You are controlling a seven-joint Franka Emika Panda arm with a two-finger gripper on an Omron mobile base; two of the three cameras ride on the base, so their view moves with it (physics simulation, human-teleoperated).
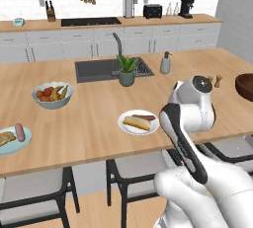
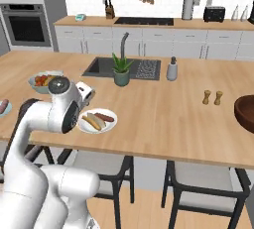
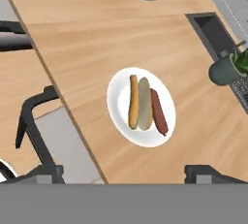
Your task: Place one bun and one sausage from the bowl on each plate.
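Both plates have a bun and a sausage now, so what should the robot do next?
Probably just lift the open gripper away. The white plate holds a bun and sausage, and so does the blue-green plate.

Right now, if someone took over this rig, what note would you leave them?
Gripper: open, holding nothing, hanging above the white plate.
White plate, near the counter's front edge: a bun and a sausage lie on it side by side.
Blue-green plate, far left: also carries a bun and a sausage.
Wooden bowl: far right of the counter; its inside can't be seen.
Done: both plates look served.
Left: apparently nothing but pulling the arm clear.
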